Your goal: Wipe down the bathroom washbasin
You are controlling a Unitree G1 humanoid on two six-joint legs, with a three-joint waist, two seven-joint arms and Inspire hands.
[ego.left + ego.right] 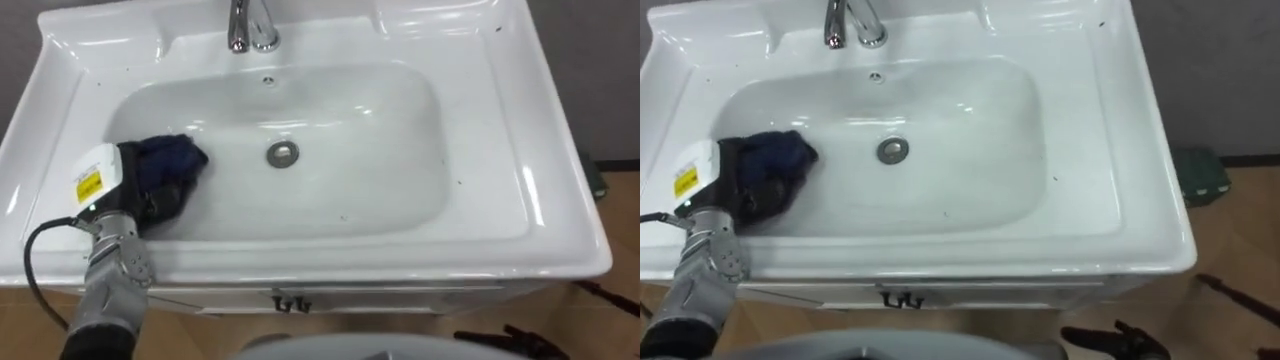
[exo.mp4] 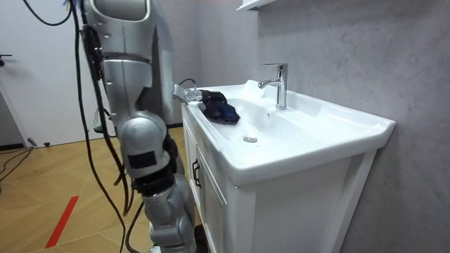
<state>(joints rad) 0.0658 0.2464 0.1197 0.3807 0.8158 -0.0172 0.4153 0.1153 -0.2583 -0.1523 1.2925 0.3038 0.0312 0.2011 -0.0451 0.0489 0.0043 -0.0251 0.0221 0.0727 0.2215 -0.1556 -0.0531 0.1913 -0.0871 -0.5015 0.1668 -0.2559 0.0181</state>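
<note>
Left hand (image 1: 105, 180) half buried in dark cloth (image 1: 172, 165) at left of basin (image 1: 350, 195); grip unreadable.

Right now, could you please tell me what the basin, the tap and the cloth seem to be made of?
Basin: likely glazed ceramic, glossy white with sharp highlights. Tap: metal, chrome-like mirror shine. Cloth: soft dark blue fabric, matte and crumpled.

Dark blue cloth (image 1: 172, 160) in a glossy white basin (image 1: 400, 150), with chrome tap (image 1: 250, 25) and silver drain ring (image 1: 283, 153).
</note>
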